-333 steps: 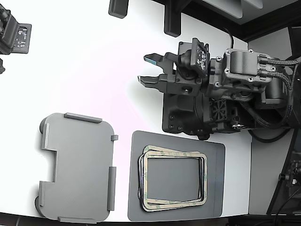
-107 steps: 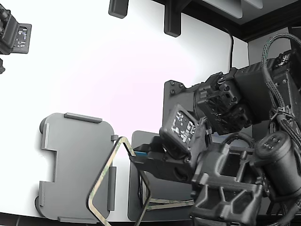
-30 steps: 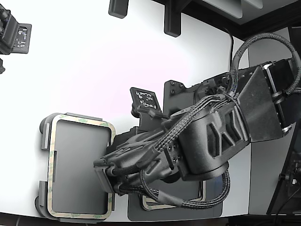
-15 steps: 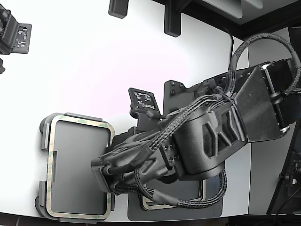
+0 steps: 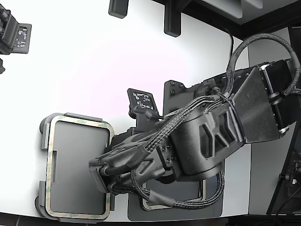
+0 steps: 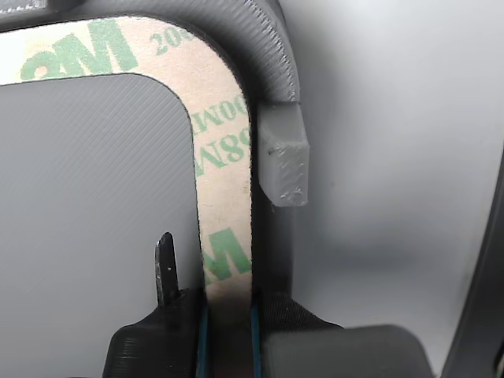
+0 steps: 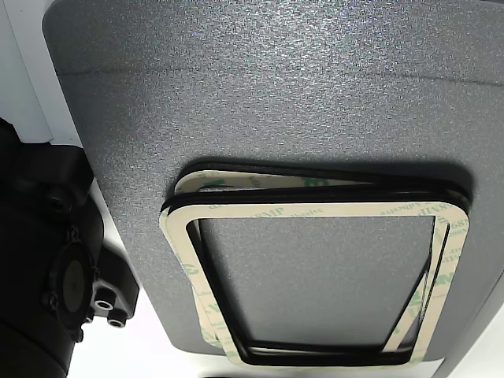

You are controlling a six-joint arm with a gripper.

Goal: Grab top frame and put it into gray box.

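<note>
You see: one gray box [image 5: 44, 141] on tabletop [image 5: 94, 61]. One top frame [image 5: 80, 123] in box. One dark gray plate [image 7: 260, 94]. Stack of frames [image 7: 315, 211] on plate: at least two, exact count unclear. Two arms [image 5: 207, 136], one only partly in view. One small tab [image 6: 283, 161] beside frame in wrist view.

White table [image 5: 94, 66] lies bare above the gray box [image 5: 44, 141] in the exterior view. The arm [image 5: 197, 146] blocks the box's right edge. A raised tab [image 6: 282, 161] stands just beside the top frame [image 6: 224, 197] there.
</note>
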